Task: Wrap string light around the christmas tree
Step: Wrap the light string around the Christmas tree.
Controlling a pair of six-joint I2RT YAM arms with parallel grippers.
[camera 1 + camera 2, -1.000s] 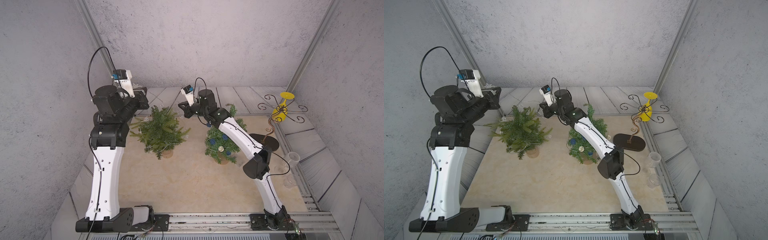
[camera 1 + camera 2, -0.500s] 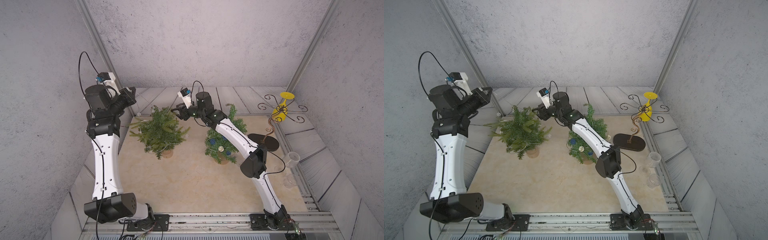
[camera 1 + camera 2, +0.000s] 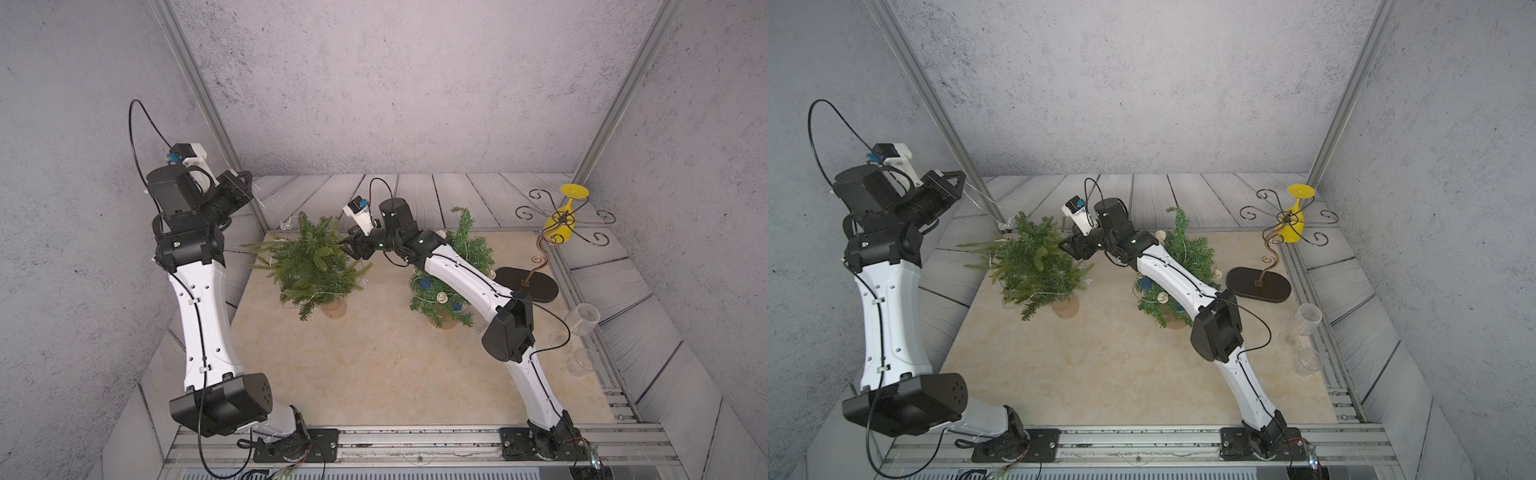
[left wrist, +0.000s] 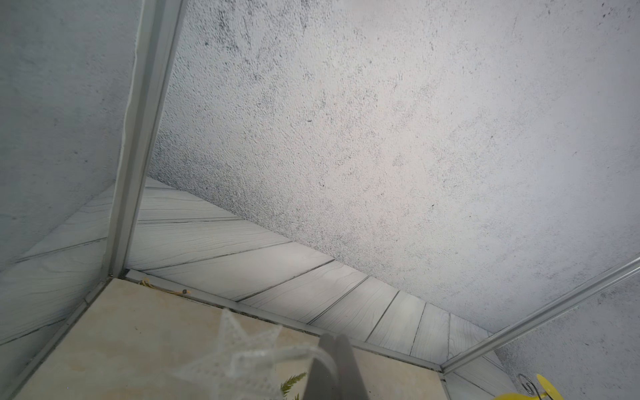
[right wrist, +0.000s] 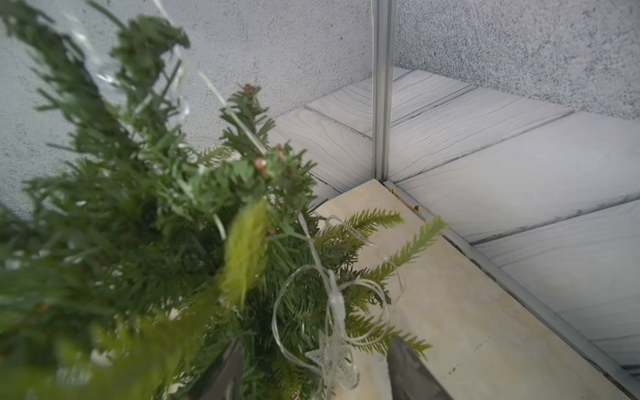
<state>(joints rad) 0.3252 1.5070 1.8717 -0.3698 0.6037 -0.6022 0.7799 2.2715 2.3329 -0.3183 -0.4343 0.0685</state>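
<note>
The tree (image 3: 311,266) stands on the far left part of the tabletop (image 3: 374,365), near the far left corner. The string light (image 3: 984,199) is partly on it: thin clear wire lies among the branches low on the tree, and one strand rises from the tree top toward the far left corner.

The left gripper (image 3: 245,187) is high above that corner. Its jaws are clenched on the wire, and in the left wrist view the wire leaves the closed fingers (image 4: 334,346) sideways, with a clear star (image 4: 232,349) just beside them.

The right gripper (image 3: 351,245) is at the right side of the tree, touching the branches. Its jaws are released and stand wide apart. In the right wrist view a wire loop with another star (image 5: 330,360) hangs between the two fingers (image 5: 405,367). I cannot tell whether it touches either of them.
</note>
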